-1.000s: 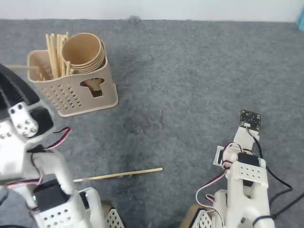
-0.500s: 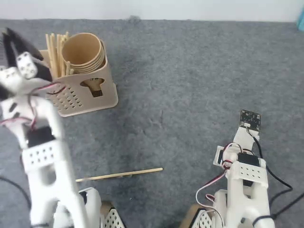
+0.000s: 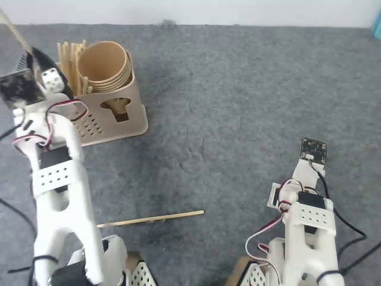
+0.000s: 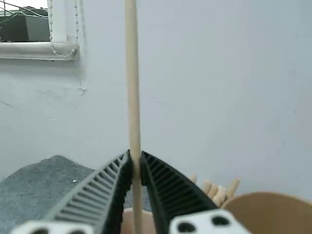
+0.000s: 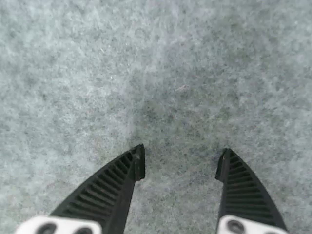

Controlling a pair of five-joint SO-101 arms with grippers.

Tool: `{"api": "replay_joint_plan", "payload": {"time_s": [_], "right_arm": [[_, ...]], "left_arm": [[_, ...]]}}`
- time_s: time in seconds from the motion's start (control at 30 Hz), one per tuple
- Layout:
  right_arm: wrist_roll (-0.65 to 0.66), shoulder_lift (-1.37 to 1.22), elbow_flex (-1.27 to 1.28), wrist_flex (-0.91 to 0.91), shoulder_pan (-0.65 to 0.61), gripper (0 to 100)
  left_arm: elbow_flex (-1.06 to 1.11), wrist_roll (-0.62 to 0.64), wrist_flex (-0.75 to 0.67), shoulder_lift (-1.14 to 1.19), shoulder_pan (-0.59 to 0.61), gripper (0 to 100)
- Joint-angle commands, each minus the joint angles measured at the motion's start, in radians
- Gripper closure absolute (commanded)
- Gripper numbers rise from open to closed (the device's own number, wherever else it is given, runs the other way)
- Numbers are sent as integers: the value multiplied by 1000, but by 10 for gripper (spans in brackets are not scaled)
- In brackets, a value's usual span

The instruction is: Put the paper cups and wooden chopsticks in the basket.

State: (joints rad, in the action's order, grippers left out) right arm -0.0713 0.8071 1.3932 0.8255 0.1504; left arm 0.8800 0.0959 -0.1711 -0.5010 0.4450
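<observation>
My left gripper [image 4: 136, 165] is shut on a wooden chopstick [image 4: 130, 73] that stands upright between its fingers. In the high view this gripper [image 3: 39, 62] hovers at the left end of the beige basket [image 3: 113, 125], and the held chopstick [image 3: 14, 30] slants up toward the far left corner. Stacked paper cups [image 3: 105, 63] and several chopsticks [image 3: 69, 58] stand inside the basket; a cup rim [image 4: 265, 209] and chopstick tips [image 4: 214, 187] appear to the right of the left gripper. Another chopstick [image 3: 149, 218] lies flat on the carpet near the front. My right gripper [image 5: 181, 161] is open over bare carpet.
Grey carpet [image 3: 238, 95] covers the table. The right arm [image 3: 306, 214] sits folded at the front right, and the left arm's base [image 3: 89, 262] stands at the front left beside the loose chopstick. A pale wall runs along the far edge.
The left arm has come down from the front left and swung toward the basket's left end, tipping its held chopstick from level to pointing up. The right arm has not moved.
</observation>
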Motion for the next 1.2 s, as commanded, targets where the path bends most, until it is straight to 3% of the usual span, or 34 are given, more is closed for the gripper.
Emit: {"api": "replay_joint_plan", "payload": {"time_s": [0.0, 0.23, 0.43, 0.5, 0.6, 0.73, 0.93, 1.17], "right_arm": [[8, 22, -6, -16, 2, 747], [8, 22, -6, -16, 2, 747], [8, 22, -8, -18, 2, 747], [8, 22, -8, -18, 2, 747], [8, 22, -9, -18, 2, 747], [8, 22, -6, -33, 2, 747], [8, 22, -5, -35, 2, 748], [8, 22, -5, -31, 2, 748]], "left_arm": [[-39, -46, -14, -11, -2, 982], [-45, -20, 138, -11, 0, 754], [-97, 94, 158, -37, 51, 788], [-128, 117, 227, -87, 77, 808], [-188, 117, 450, -210, 106, 814], [-309, 109, 867, -387, 60, 812], [-453, -180, 1421, -433, -241, 813], [-354, -493, 1775, -272, -545, 814]]}}
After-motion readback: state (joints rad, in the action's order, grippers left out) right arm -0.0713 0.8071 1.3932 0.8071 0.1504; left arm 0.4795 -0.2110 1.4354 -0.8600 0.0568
